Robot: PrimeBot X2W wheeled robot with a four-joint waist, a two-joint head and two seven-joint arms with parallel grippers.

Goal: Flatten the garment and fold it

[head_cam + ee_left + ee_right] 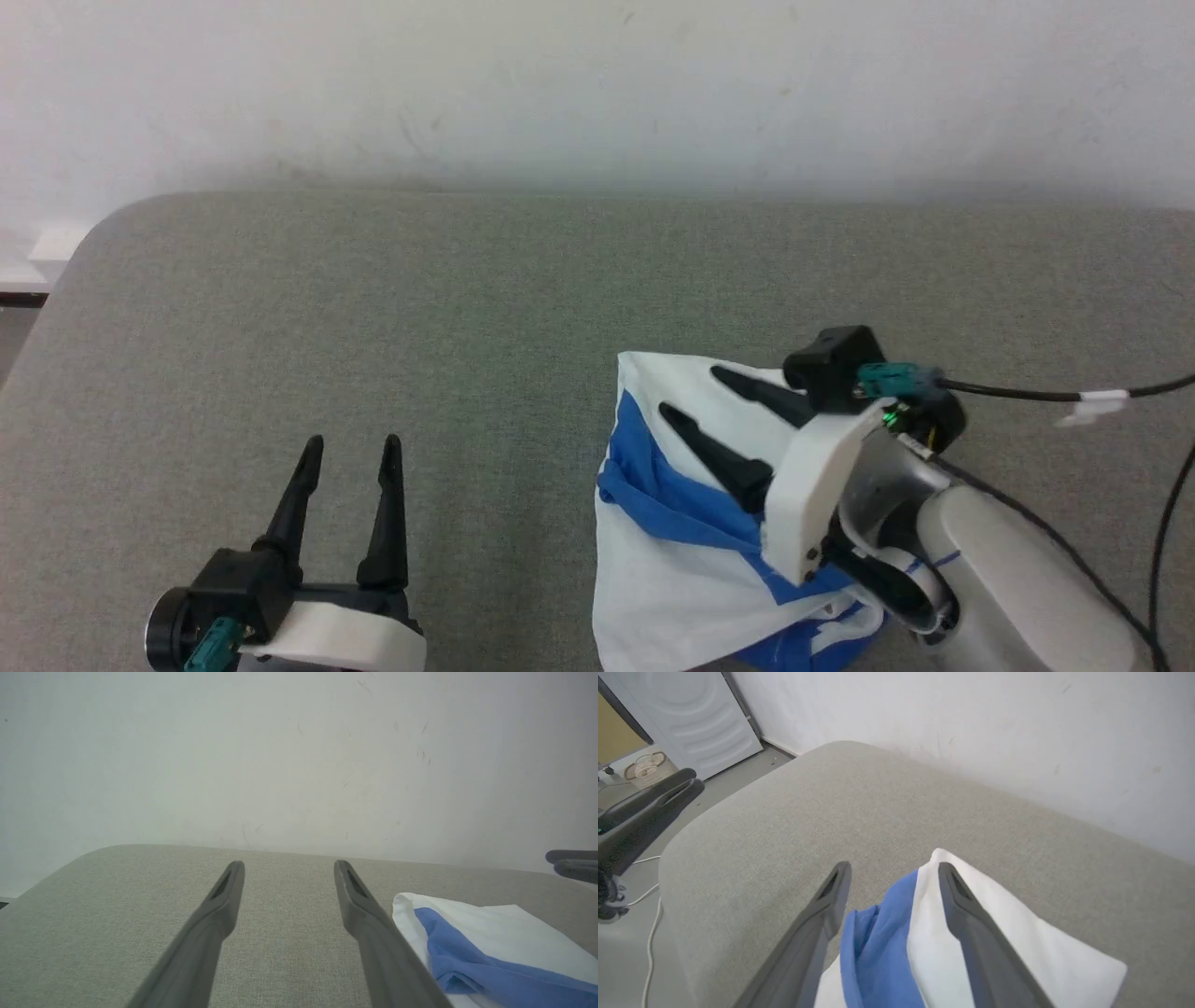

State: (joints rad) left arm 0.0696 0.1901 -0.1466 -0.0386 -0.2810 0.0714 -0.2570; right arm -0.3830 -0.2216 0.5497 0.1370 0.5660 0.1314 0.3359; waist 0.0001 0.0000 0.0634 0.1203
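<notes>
Garment (672, 579) lies bunched on the tabletop (373, 308), near right side. Both our jaws stand apart, right ones just above it, empty. Pinching several layers together would, we judge, drag the heap rather than spread it.

Cloth garment (653, 597), matt woven table (467, 308)

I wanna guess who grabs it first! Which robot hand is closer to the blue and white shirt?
The right. The right gripper hovers open directly over the garment. The left gripper, also open, is off to the garment's left, over the grey surface.
</notes>
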